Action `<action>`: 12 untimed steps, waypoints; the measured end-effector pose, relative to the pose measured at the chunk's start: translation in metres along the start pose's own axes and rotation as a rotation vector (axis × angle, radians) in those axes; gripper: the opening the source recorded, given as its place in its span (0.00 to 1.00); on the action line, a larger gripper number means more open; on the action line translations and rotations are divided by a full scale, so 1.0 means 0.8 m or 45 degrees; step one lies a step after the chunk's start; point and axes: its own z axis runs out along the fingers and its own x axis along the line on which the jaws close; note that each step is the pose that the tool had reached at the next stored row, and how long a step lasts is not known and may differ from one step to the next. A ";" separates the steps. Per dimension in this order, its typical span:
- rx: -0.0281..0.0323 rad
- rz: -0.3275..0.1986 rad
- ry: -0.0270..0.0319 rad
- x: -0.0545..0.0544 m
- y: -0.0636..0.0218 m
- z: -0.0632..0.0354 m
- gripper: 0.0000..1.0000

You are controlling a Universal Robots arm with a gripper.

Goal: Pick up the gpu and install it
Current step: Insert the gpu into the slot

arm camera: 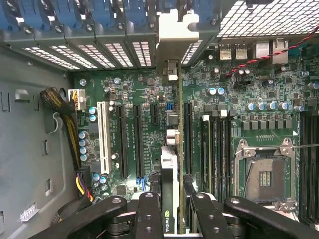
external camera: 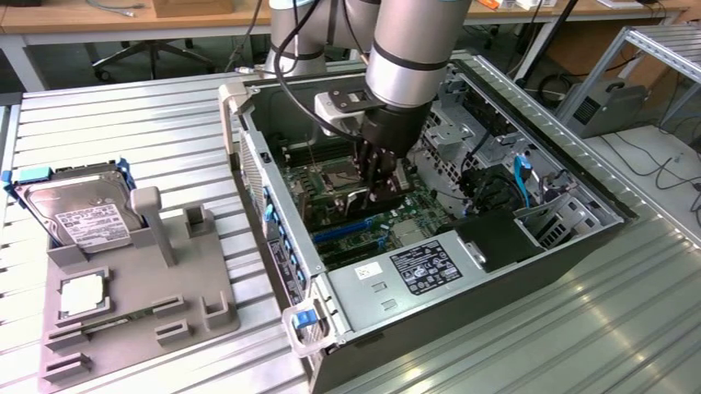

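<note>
jaws pinch the gpu (arm camera: 169, 174) edge-on above the motherboard (arm camera: 124, 89) inside the open computer case (external camera: 493, 328) on a ribbed metal tabletop (external camera: 131, 131); in the exterior view a grey fixture (external camera: 143, 304) with a hard drive (external camera: 82, 213) sits at nine o'clock of the case, wooden desks (external camera: 66, 16) at twelve

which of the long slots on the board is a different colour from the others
The white slot, the one nearest the braided cable bundle. The other long slots are black, and the gpu held in the gripper is among those.
</note>
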 end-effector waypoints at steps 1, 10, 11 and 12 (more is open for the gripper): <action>-0.0001 0.000 0.0001 0.000 0.000 0.001 0.27; -0.0001 0.000 0.0002 0.000 0.004 0.005 0.27; 0.0000 0.000 0.0000 0.001 0.004 0.006 0.27; -0.0001 0.000 0.0001 0.001 0.005 0.006 0.27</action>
